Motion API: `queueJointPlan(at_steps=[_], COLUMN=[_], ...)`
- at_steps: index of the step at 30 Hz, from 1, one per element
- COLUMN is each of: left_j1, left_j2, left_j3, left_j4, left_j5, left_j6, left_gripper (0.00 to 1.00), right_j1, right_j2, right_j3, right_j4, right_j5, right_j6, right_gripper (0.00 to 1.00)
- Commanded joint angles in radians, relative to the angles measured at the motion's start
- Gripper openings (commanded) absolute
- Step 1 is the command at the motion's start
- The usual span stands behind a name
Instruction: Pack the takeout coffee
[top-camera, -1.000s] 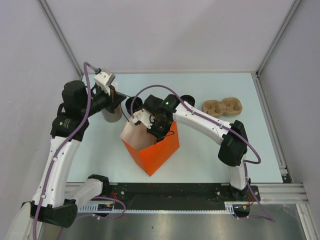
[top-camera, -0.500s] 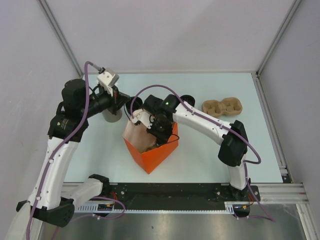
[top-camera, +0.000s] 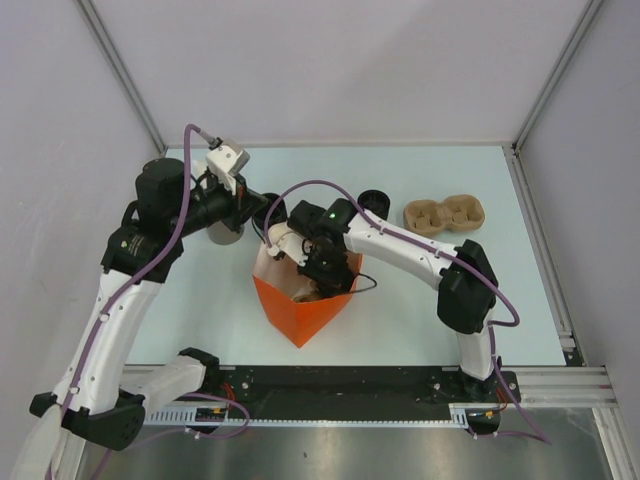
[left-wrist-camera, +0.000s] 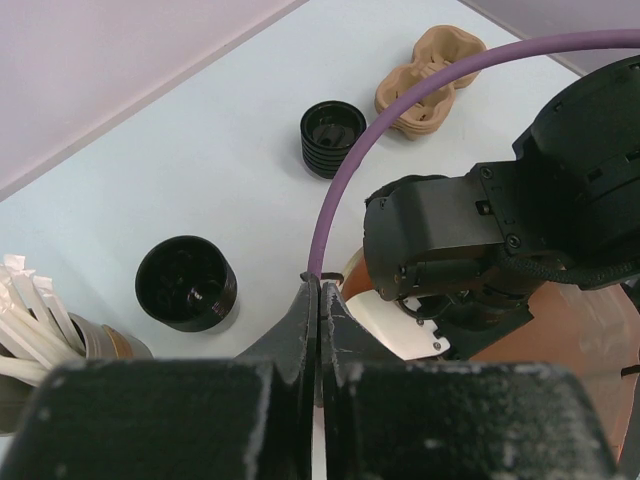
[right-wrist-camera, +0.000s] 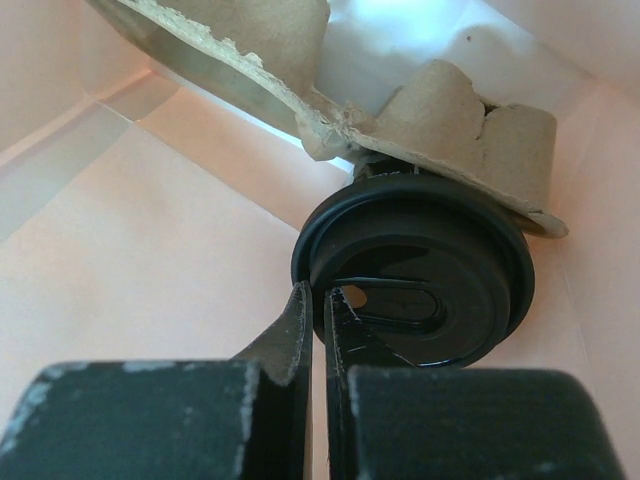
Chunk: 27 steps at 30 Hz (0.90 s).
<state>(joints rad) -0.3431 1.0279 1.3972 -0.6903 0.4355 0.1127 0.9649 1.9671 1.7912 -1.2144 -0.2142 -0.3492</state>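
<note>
The takeout coffee (right-wrist-camera: 440, 250) is seen from above, lid on, standing inside the orange paper bag (top-camera: 300, 318), low against the bag's pale inner wall. Its lid is partly covered at 12 o'clock by a torn pulp cup carrier (right-wrist-camera: 450, 120) that is also lodged in the bag. The rim of the lid is pinched at about 8 o'clock by the right fingers (right-wrist-camera: 300, 318), one outside the rim and one inside it, clenched tight. In the top view the right wrist is sunk into the bag's mouth.

The left fingers (left-wrist-camera: 305, 318) are pressed together with nothing between them and are held above the tabletop (top-camera: 400, 300) at the bag's 11 o'clock. A lidless black cup (left-wrist-camera: 186, 283) is set just beyond them, with a grey straw cup (left-wrist-camera: 95, 343) to its 9 o'clock. A ribbed black cup (top-camera: 373, 198) stands at 1 o'clock from the bag, and a second pulp carrier (top-camera: 444, 213) lies at 2 o'clock, well apart.
</note>
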Motion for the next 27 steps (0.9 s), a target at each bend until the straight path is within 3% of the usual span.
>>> queueJointPlan(at_steps=[1, 17, 22, 24, 27], left_j1=[-0.019, -0.025, -0.025, -0.025, -0.025], left_j2=[-0.012, -0.009, -0.012, -0.012, -0.014], left_j3=[0.043, 0.020, 0.000, -0.007, -0.020], left_j4=[0.094, 0.098, 0.092, 0.086, 0.086], left_j5=[0.012, 0.012, -0.003, -0.006, -0.012], left_j6=[-0.022, -0.015, 0.004, 0.013, 0.018], left_gripper=[0.00, 0.00, 0.04, 0.07, 0.10], right_j1=[-0.017, -0.018, -0.017, -0.015, -0.014], right_j2=[0.055, 0.088, 0.107, 0.108, 0.099], right_j3=[-0.067, -0.104, -0.108, -0.110, -0.105], right_j4=[0.015, 0.024, 0.026, 0.026, 0.029], right_j5=[0.045, 0.041, 0.049, 0.045, 0.041], right_j6=[0.009, 0.009, 0.007, 0.004, 0.003], right_gripper=[0.00, 0.00, 0.00, 0.04, 0.17])
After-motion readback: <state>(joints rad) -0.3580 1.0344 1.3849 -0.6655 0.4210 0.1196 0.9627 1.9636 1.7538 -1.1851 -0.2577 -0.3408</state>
